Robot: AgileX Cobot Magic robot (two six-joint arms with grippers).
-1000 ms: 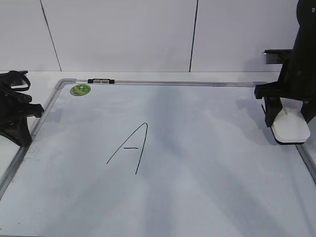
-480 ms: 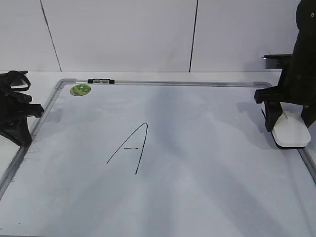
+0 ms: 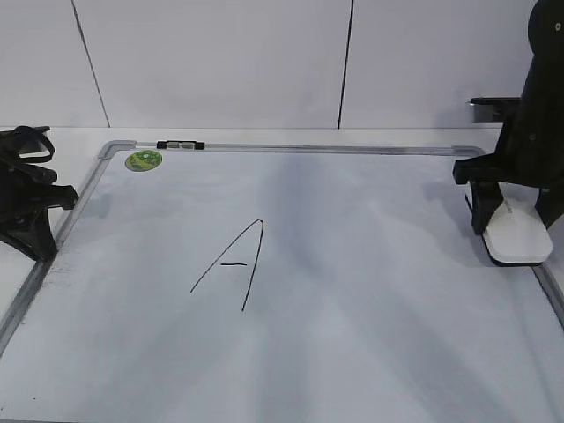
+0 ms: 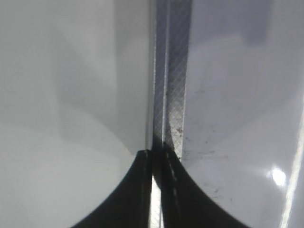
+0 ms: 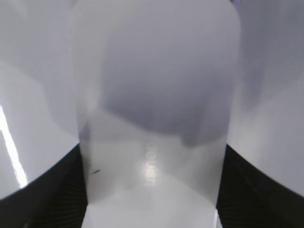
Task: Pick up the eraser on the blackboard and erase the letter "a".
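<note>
Now right fingers (image 3: 515, 231) clamped on eraser (image 3: 518, 236) at blackboard (image 3: 352, 352) right edge; left fingers (image 4: 156, 190) closed, empty

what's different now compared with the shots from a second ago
The right pincer, astride the white rounded plastic eraser, carried it slightly toward the front along the white dry-erase board's right edge. The left pincer, the green round magnet and the handwritten black capital A stayed put.

The white table (image 3: 75, 141) carries the blackboard (image 3: 352, 291), lying flat on it.
</note>
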